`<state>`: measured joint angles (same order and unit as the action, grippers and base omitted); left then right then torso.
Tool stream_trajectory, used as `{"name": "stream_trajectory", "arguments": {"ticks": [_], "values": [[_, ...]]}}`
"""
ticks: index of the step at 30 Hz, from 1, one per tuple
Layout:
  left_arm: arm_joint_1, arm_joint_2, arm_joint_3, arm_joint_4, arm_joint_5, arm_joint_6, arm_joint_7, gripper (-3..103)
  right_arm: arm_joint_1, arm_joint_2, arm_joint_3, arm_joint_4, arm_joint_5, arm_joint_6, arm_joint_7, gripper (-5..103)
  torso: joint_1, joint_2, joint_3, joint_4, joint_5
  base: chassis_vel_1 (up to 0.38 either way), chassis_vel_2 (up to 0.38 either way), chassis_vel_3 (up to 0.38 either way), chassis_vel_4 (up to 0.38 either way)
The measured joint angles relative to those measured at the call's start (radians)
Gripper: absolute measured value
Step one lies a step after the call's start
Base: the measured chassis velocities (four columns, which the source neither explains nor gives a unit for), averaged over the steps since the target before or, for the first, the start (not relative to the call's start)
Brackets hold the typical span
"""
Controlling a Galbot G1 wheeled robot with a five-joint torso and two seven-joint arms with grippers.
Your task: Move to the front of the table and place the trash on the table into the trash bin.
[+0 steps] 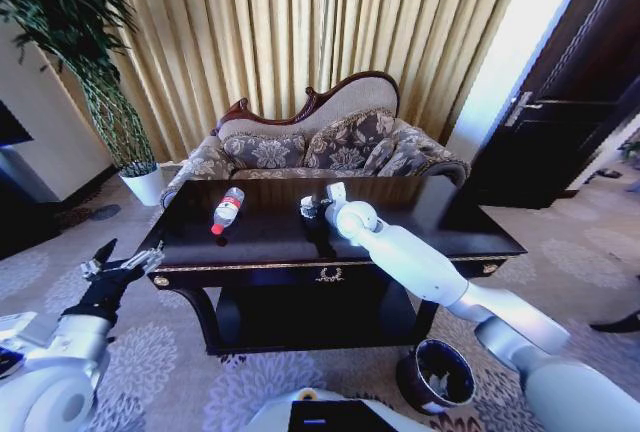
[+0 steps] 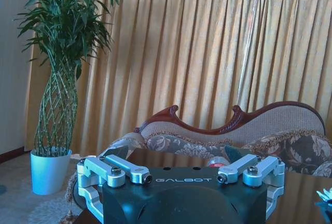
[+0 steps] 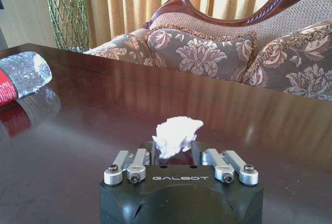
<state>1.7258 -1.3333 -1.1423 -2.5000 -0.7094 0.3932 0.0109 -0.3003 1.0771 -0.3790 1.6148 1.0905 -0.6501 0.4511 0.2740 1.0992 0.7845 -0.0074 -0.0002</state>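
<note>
My right arm reaches over the dark glossy table (image 1: 260,240). At its middle, my right gripper (image 1: 313,206) is closing on a crumpled white paper scrap (image 3: 176,136), which sticks up between the fingers just above the tabletop (image 3: 72,146). The small clear bottle (image 1: 227,210) with a red label lies on its side to the left of that gripper, and its end is visible in the right wrist view (image 3: 23,76). The dark round trash bin (image 1: 437,374) stands on the carpet by the table's front right leg. My left gripper (image 1: 128,257) hangs open, off the table's front left corner.
A patterned sofa (image 1: 320,142) stands right behind the table, with curtains beyond it. A white plant pot (image 1: 143,184) with a tall plant is at the back left. A dark door (image 1: 570,102) is on the right. Open carpet lies on either side of the table.
</note>
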Motion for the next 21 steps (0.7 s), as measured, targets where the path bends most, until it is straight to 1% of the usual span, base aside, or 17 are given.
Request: {"name": "stream_trajectory", "arguments": {"ticks": [3, 4, 7, 9, 11, 15, 21], "values": [[0.000, 0.000, 0.001, 0.000, 0.001, 0.000, 0.001, 100, -0.001, -0.007, 0.003, 0.004, 0.000, 0.001, -0.001, 28, 0.000, 0.000, 0.000, 0.0000, 0.0000, 0.000, 0.000, 0.000, 0.000], [0.000, 0.000, 0.001, 0.000, 0.001, 0.000, 0.001, 100, -0.001, -0.007, 0.003, 0.004, 0.000, 0.001, -0.001, 28, 0.000, 0.000, 0.000, 0.0000, 0.0000, 0.000, 0.000, 0.000, 0.000], [0.000, 0.000, 0.001, 0.000, 0.001, 0.000, 0.002, 100, -0.005, -0.014, 0.009, 0.007, 0.000, 0.001, -0.001, 12, 0.000, 0.000, 0.000, 0.0000, 0.0000, 0.000, 0.000, 0.000, 0.000], [0.000, 0.000, 0.001, 0.000, 0.001, 0.000, 0.002, 100, -0.006, -0.015, 0.010, 0.008, 0.000, 0.001, -0.001, 12, 0.000, 0.000, 0.000, 0.0000, 0.0000, 0.000, 0.000, 0.000, 0.000], [0.000, 0.001, 0.000, 0.000, 0.001, -0.002, 0.003, 100, -0.010, -0.020, 0.015, 0.012, 0.000, 0.002, -0.001, 3, 0.000, 0.000, 0.000, 0.0000, 0.0000, 0.000, 0.000, 0.000, 0.000], [0.000, 0.002, -0.001, 0.000, 0.001, -0.003, 0.004, 100, -0.017, -0.026, 0.022, 0.020, 0.000, 0.002, -0.001, 0, 0.000, 0.000, 0.000, 0.0000, 0.0000, 0.000, 0.000, 0.000, 0.000], [0.001, 0.001, -0.001, 0.000, 0.001, -0.003, 0.004, 100, -0.026, -0.037, 0.028, 0.036, 0.003, 0.002, -0.001, 0, 0.000, 0.000, 0.000, 0.0000, 0.0000, 0.000, 0.000, 0.000, 0.000]]}}
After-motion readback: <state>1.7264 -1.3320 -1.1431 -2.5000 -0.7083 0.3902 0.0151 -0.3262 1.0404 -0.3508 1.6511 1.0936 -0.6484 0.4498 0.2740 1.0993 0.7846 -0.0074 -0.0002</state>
